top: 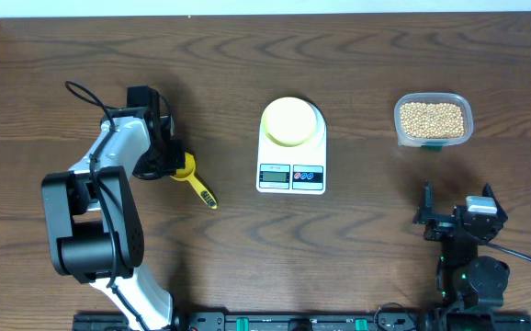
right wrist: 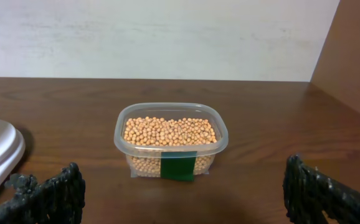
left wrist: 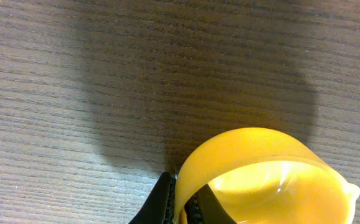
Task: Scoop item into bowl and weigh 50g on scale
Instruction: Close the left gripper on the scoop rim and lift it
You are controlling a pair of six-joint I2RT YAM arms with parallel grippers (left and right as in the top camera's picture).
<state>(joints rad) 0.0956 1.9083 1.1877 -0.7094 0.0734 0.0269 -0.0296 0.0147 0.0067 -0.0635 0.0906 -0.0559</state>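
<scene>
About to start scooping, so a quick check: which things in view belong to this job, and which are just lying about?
In the job: beans in the clear tub; yellow scoop, left jaws shut on it; bowl on the scale.
Lying about: no stray things seen; right jaws open, holding nothing.

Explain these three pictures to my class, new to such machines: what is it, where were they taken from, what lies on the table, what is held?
Two robot arms stand at a table. One picture looks down from above; the other two come from a camera on each wrist. On the table are a white scale with a pale bowl on it and a clear tub of beans. The left gripper is shut on a yellow scoop, shown close up by its wrist camera. The right gripper is open, empty, facing the tub.
</scene>
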